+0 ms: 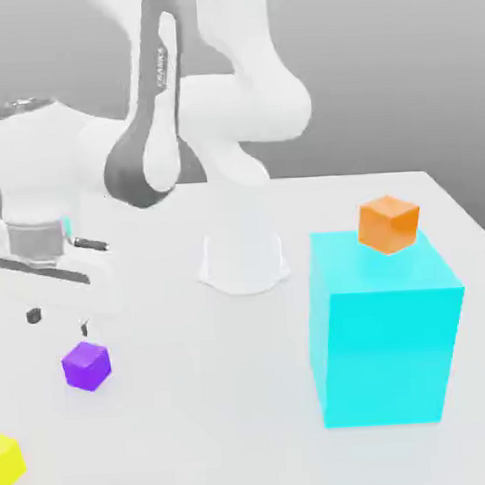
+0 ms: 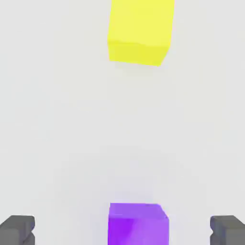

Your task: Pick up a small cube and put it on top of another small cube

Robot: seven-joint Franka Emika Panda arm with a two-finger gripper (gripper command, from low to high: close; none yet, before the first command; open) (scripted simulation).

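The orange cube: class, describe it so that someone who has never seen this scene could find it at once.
Find the big cyan block on the exterior view's right of the white table. The orange cube sits on its top, at the back. It is the one small cube raised off the table; the purple cube and yellow cube lie on it.

Small cube [image 1: 87, 366]: solid matte purple, unpatterned, lying between and below the spread jaws. Another small cube [image 1: 389, 224]: plain orange, lighter on its upper face, well apart from the jaws. Block [image 1: 384, 339] beneath it: uniform bright cyan, upper face paler than the sides. Yellow cube [image 2: 139, 31]: solid yellow, beyond the purple one from the jaws. Fingertips [image 2: 17, 228]: dark grey. Arm [image 1: 229, 97]: glossy white with a dark grey joint panel. Table [image 1: 225, 408]: plain pale grey-white.
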